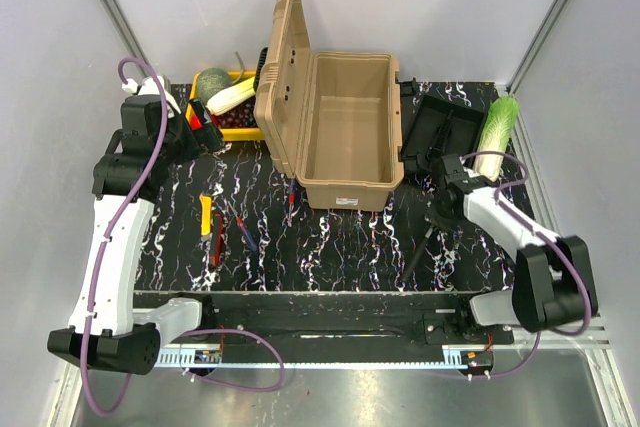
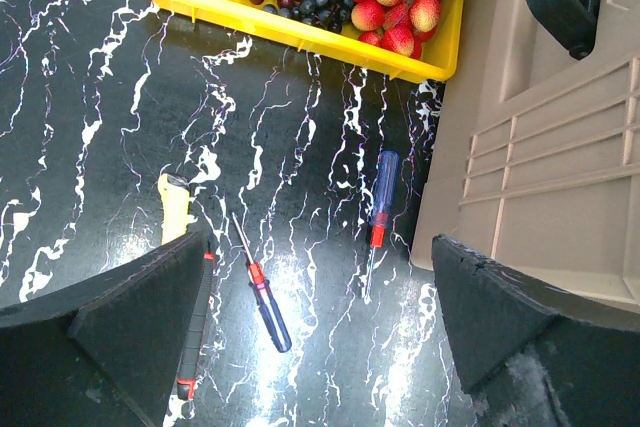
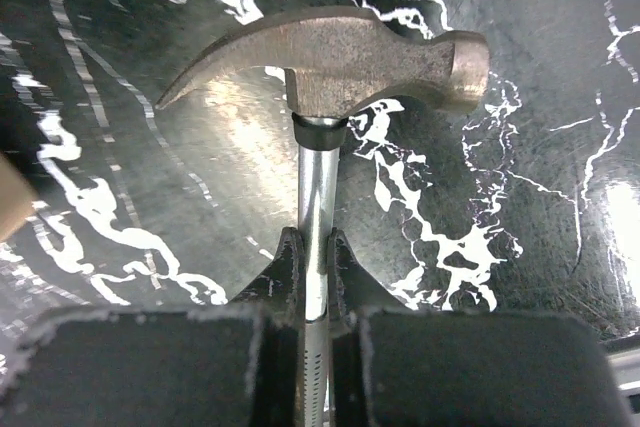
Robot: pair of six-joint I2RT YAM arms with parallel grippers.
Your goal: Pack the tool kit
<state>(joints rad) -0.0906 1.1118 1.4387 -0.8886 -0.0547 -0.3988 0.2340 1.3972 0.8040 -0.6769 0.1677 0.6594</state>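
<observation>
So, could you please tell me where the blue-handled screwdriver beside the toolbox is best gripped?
Grip the blue-handled screwdriver across its blue handle, from straight above. It lies flat, the handle is its thickest part, and the toolbox crowds its right side.

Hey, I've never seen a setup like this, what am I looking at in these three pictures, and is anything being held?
These are two robot arms bolted to a marbled black table, each ending in a two-finger claw. The wide picture looks down from above; the other two come from cameras on each wrist.

On the table stands an open tan toolbox, its lid up. Left of it lie small tools, including two screwdrivers and a yellow-handled tool. Behind them sits a yellow crate of fruit. A black tray and a cabbage lie to the toolbox's right.

The left claw is open, hanging high up near the yellow crate. The right claw is shut on the metal shaft of a hammer.
</observation>
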